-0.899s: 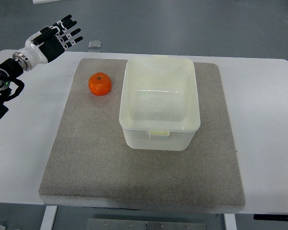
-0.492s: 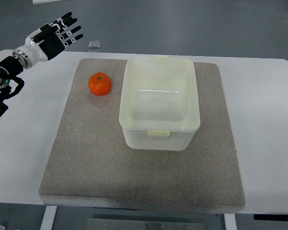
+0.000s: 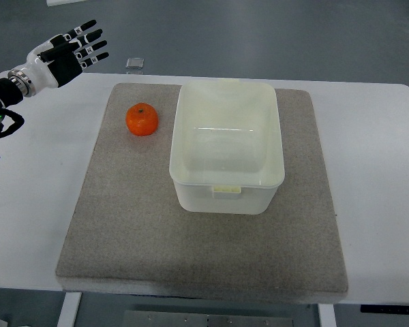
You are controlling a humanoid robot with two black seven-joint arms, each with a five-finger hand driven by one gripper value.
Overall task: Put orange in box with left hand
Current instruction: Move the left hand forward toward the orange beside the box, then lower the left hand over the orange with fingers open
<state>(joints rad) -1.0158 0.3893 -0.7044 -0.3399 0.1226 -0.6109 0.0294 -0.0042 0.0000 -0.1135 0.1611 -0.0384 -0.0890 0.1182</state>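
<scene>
One arm is all I have in the top view, my left, coming in from the left edge near the top corner; its hand [image 3: 63,56] hangs past the far left corner of the white table [image 3: 378,163], over the grey floor [image 3: 273,34] rather than over the work; the fingers [image 3: 88,44] are spread wide and straight, pointing up and to the right, and they hold nothing. I see the orange [image 3: 142,119] sitting on the grey felt mat [image 3: 191,252], in the mat's far left part, near the left wall of the box and not touching it; it lies well apart from my hand, lower and to the right of it. I see the box [image 3: 226,194], a pale, translucent plastic tub with no lid, standing upright on the mat toward its far middle; I can see through to its bottom and nothing lies inside; a small tab shows on its near rim. Beyond the far table edge, between my hand and the box, a small clear square object [image 3: 134,63] rests on the floor; I cannot tell what it is.
</scene>
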